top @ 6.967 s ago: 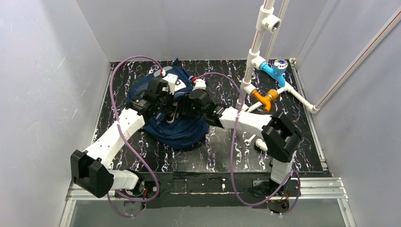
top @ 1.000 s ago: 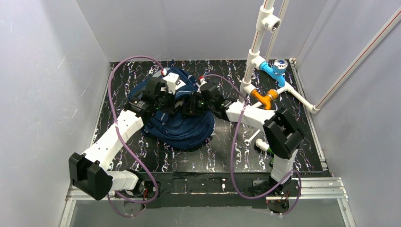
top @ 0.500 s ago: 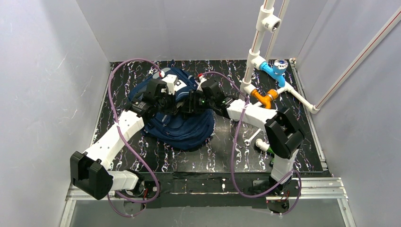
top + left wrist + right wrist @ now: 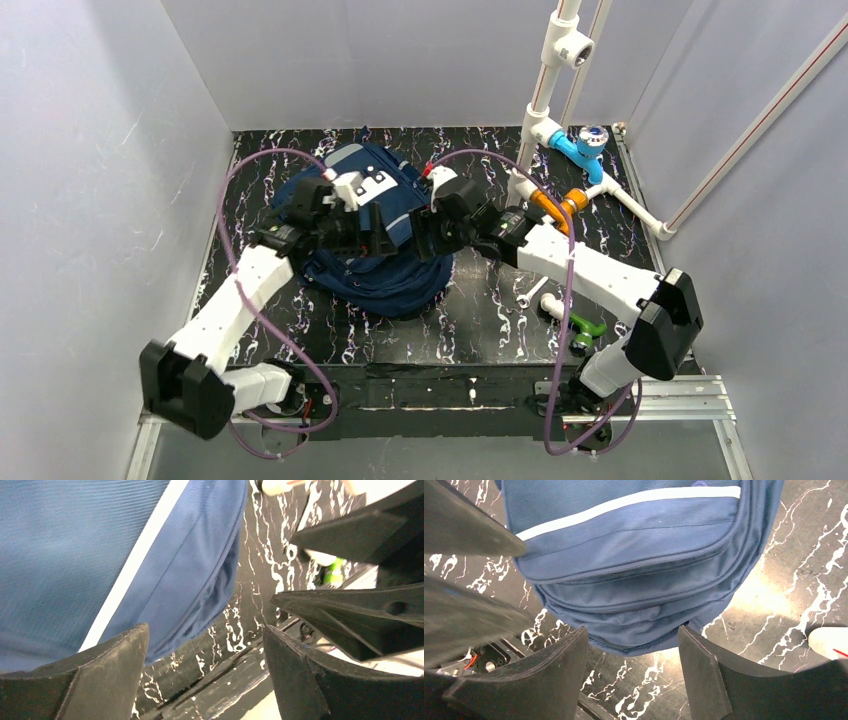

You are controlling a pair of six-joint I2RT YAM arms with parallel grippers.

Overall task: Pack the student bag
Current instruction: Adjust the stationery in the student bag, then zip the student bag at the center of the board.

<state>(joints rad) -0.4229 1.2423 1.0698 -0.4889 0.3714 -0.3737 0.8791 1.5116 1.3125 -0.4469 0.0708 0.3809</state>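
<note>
The student bag (image 4: 385, 275) is a navy backpack with a pale stripe, lying on the black marbled mat left of centre. Both grippers hover over its middle, facing each other. My left gripper (image 4: 374, 233) stands open, nothing between its fingers (image 4: 112, 667); under it I see the bag's blue fabric (image 4: 90, 555) and mat. My right gripper (image 4: 424, 236) is also open and empty, its fingers (image 4: 706, 672) framing the bag's front pocket (image 4: 639, 575). Each wrist view shows the other gripper's dark fingers close by.
A white pipe frame with a blue fitting (image 4: 578, 148) and an orange fitting (image 4: 553, 206) stands at the back right. A short white pipe piece (image 4: 530, 293) and a green part (image 4: 588, 327) lie on the mat (image 4: 480, 320) right of the bag. Grey walls enclose the space.
Both grippers have opened and let go of the bag's fabric. The right arm's elbow has swung out to the right and down; the left arm shifted slightly left.
</note>
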